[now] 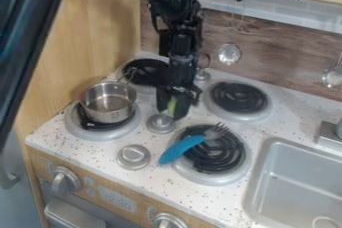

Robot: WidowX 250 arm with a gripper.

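Gripper [172, 108], a black, two-fingered device with blocky, hard-looking parts, hangs over a white, speckled, flat toy stovetop [60, 134] with its two fingers closed, as far as we can judge, on a slim, green, smooth-looking object [172, 106]. We find that object directly between the fingertips, its long axis near upright and roughly in line with them, at the lone arm's lower end. Just below it in view is a round, silver, metallic knob [160, 123]; we cannot tell whether they touch. A round, silver metal pot [110, 116] sits to the view's left; a blue-handled, metal-tined fork [182, 149] lies toward us, slanting across a black, coiled burner [220, 161].
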